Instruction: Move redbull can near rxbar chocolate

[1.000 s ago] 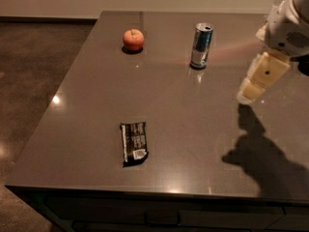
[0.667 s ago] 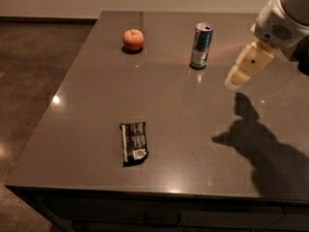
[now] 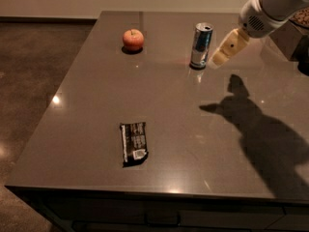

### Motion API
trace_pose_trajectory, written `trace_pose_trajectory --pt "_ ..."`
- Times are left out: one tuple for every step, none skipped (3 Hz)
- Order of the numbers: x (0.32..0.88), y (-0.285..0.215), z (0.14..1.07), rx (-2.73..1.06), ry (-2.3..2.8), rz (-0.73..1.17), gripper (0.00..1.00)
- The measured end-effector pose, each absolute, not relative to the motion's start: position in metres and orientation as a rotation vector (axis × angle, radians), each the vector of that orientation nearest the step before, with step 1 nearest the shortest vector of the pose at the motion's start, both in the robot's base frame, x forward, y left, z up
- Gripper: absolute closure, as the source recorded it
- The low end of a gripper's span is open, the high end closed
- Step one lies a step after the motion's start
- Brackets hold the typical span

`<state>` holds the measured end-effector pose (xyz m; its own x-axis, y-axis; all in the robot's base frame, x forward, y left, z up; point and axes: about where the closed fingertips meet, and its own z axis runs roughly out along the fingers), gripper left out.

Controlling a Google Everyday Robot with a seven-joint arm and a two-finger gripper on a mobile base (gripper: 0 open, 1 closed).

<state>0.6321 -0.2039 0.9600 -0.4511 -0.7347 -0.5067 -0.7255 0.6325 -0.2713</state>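
The redbull can (image 3: pixel 200 45) stands upright at the back of the dark grey table (image 3: pixel 174 110), right of centre. The rxbar chocolate (image 3: pixel 133 142) lies flat near the front left, its white patch toward the front edge. My gripper (image 3: pixel 218 58) reaches in from the upper right. Its cream-coloured fingers (image 3: pixel 227 48) point down and left, and the tip hangs just right of the can, above the table.
A red apple (image 3: pixel 133 39) sits at the back left of the table, left of the can. The arm's shadow (image 3: pixel 256 124) falls across the right side of the table. A dark floor (image 3: pixel 34 71) lies to the left of the table edge.
My gripper has moved left and toward the back of the table, closing in on the can's right side. The can, the bar and the apple have not moved.
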Motion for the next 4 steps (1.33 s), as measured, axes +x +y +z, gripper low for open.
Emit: trace_pose_trajectory --pt "0.684 -0.205 0.953 -0.999 2.262 0.006 0.0" --pt "0.717 -0.198 0.95 -0.923 2.258 0.051 0.0" --pt "0.734 -0.185 0.947 -0.904 2.254 0.089 0.0" --pt "0.744 -0.176 0.937 -0.906 2.265 0.13 0.0"
